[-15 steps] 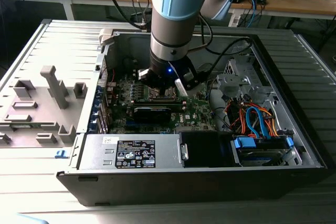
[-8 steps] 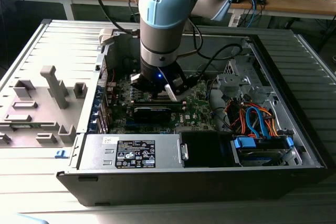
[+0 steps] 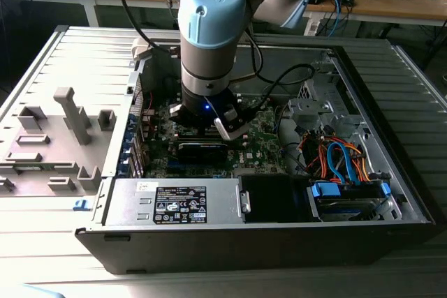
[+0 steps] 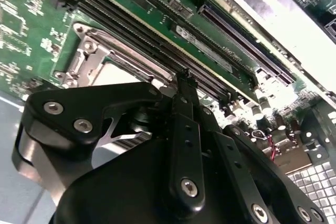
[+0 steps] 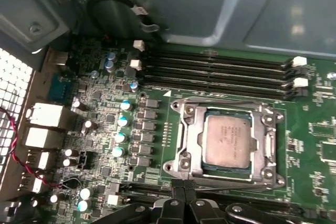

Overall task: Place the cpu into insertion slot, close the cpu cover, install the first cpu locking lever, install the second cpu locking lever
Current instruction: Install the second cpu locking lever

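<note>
Pincer: black two-fingered pincer (image 5: 182,188), fingertips pressed together, gripping nothing.
Chip: pale silvery-grey square cpu (image 5: 229,139) lies seated in the silver-rimmed insertion slot (image 5: 189,157) on the green circuit board (image 5: 100,129).
Cover: thin silver windowed cpu cover (image 5: 227,107) lies down around the chip.
Relation: slot just beyond the fingertips; thin lever wire (image 5: 226,182) runs crosswise between.

Lighting: bright overhead, uneven; sharpness varies by view.
Exterior view: grey table (image 3: 42,54) washed pale, case interior (image 3: 279,200) in deep shadow. Second wrist view: glare blows out a white strip (image 4: 294,30); near gripper (image 4: 185,85) soft. First wrist view: even light, mild blur.
</note>
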Tool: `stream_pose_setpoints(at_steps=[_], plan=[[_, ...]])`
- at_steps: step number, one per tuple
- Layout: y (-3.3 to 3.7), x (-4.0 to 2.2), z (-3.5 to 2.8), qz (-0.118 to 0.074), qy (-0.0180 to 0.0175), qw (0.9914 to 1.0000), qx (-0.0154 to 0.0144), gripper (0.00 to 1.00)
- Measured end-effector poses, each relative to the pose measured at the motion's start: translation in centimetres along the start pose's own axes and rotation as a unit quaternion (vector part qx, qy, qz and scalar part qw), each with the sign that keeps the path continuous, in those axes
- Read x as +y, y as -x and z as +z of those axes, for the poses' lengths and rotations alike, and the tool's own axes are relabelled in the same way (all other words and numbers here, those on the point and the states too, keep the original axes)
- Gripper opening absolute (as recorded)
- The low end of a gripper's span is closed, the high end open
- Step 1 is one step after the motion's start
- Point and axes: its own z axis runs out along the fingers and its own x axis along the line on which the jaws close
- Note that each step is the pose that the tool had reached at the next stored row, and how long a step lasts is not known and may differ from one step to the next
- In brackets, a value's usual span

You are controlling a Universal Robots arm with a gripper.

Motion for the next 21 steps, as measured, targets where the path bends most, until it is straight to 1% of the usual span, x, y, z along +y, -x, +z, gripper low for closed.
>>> stream_pose_setpoints(at_steps=[1,2,4,5,10,13,15,18,21], plan=[[-0.01,0.01,0.06,-0.005,0.0000,0.99999,0.0010,0.11],[-0.03,0.07,0.15,-0.014,-0.0002,0.99990,0.0034,0.11],[-0.02,0.20,0.26,-0.036,-0.0004,0.99933,0.0085,0.11],[0.00,0.36,0.37,-0.043,-0.0004,0.99903,0.0102,0.11],[0.00,0.62,0.64,-0.044,0.0008,0.99900,0.0100,0.11],[-0.31,0.70,0.82,-0.044,0.0010,0.99900,0.0100,0.11],[-0.47,0.81,1.05,-0.044,0.0009,0.99899,0.0103,0.11],[-0.44,1.01,1.28,-0.046,0.0011,0.99888,0.0104,0.11],[-0.39,1.25,1.41,-0.049,0.0010,0.99872,0.0114,0.11]])
